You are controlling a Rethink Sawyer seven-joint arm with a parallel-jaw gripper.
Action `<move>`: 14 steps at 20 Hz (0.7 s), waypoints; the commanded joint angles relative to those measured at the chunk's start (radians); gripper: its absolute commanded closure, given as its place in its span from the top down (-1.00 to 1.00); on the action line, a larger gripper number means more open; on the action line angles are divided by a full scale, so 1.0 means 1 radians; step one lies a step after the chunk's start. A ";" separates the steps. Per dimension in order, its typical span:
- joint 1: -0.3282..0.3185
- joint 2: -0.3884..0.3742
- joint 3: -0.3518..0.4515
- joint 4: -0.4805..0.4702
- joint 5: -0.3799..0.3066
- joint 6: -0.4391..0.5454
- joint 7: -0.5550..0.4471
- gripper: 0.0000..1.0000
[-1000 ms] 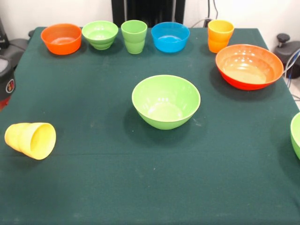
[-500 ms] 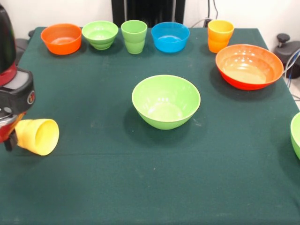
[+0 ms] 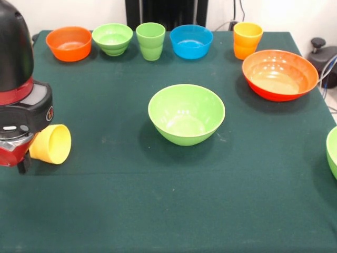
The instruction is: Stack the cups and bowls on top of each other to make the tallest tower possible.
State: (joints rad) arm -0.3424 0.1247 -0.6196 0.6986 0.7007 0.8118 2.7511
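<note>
Landmark: big green bowl [image 3: 186, 114], upright at mid-desk.

Nearest the camera, well to its left in the front view: yellow cup [image 3: 51, 144] lies on its side on the desk [image 3: 158, 211], mouth turned toward the camera and slightly toward the bowl. The arm's head [image 3: 21, 113] sits right over the cup's base end and hides it. Jaws: can't tell if wide, narrow or holding; only a dark tip shows below the head, left of the cup.

Step in hand, my read: pick up the tipped cup. To do it well:
- Grip across the stepped waist, not the rim. Glossy plastic on cloth will likely roll or squirt out.
- Close square to the cup's axis so it doesn't spin.
- Lift clear before rotating upright, then carry toward the bowl.
- Risk: nudging the cup off the desk's left edge, which is near.

Right of the bowl: a second green bowl [image 3: 332, 151], cut off at the edge. Behind-right: orange-red bowl [image 3: 279, 74].

Far row behind the bowl, left to right: small orange bowl [image 3: 68, 43], small green bowl [image 3: 112, 38], green cup [image 3: 150, 40], blue bowl [image 3: 191, 41], orange-yellow cup [image 3: 247, 39]. All upright, apart from each other. Nothing stacked yet.
</note>
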 commanded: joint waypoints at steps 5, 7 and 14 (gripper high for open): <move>0.021 0.025 0.057 -0.036 0.005 0.057 0.197 -1.00; 0.016 0.027 0.057 -0.039 0.003 0.058 0.188 -1.00; 0.055 -0.024 0.043 0.037 -0.018 0.041 0.192 -1.00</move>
State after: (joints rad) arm -0.3383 0.1198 -0.6254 0.6954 0.7015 0.8116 2.7511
